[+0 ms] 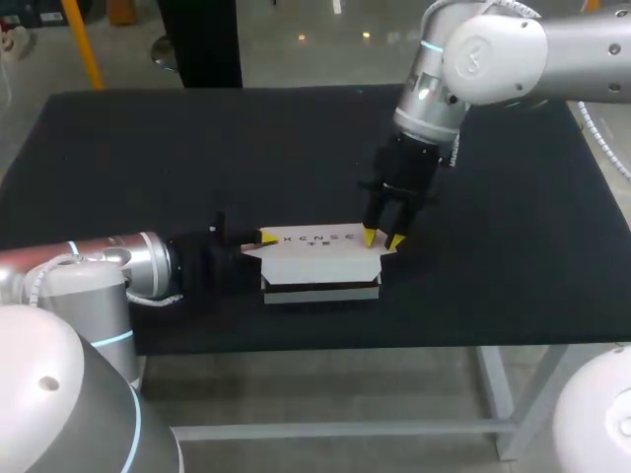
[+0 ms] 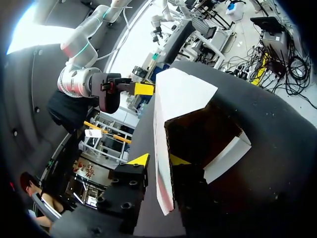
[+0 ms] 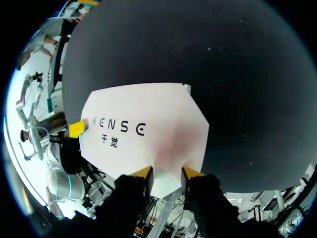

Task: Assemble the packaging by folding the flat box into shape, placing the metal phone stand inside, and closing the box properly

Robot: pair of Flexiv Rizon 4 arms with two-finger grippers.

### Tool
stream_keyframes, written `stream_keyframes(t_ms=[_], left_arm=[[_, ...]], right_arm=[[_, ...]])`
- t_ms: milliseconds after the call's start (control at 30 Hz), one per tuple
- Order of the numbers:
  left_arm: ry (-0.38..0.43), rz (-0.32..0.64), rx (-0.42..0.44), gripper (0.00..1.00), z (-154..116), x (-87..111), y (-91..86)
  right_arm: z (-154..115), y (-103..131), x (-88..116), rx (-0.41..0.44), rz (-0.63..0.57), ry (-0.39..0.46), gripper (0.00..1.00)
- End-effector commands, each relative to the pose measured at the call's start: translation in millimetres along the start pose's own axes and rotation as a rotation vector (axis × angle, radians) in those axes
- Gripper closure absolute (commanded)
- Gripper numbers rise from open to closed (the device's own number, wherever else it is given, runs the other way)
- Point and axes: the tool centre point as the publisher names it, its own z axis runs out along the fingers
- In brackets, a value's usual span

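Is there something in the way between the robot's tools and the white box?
Nothing visible. The left tool is at the white box's left end and the right tool at its right end.

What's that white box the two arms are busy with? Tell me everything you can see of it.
The box looks like white cardboard, dark inside, with dark print on its top panel. It lies low on the black table, partly folded: one end is open, a side flap sticking out. The left gripper is opening around the top panel at that end; the right gripper is at the opposite end.
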Motion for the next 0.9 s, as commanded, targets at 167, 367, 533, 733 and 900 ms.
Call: stream_keyframes(t_ms=[167, 367, 533, 733, 900], left_arm=[[-0.021, -0.001, -0.012, 0.63, -11, 3.2, -2.0], [-0.020, 0.008, -0.032, 0.62, -23, 5.9, -3.3], [-0.002, 0.004, -0.059, 0.60, -38, 10.8, -1.7], [0.046, -0.037, -0.139, 0.61, -68, 6.7, -6.4], [0.183, -0.120, -0.246, 0.56, -87, -6.0, -15.9]], right_arm=[[2, 1, -1, 0.001, 0.001, 0.001, 0.59], [3, 2, -2, -0.001, 0.001, 0.003, 0.58], [4, 2, -2, -0.003, 0.000, 0.004, 0.58], [4, 1, -3, -0.011, -0.002, 0.005, 0.58], [6, 1, -3, -0.018, -0.002, 0.003, 0.58]])
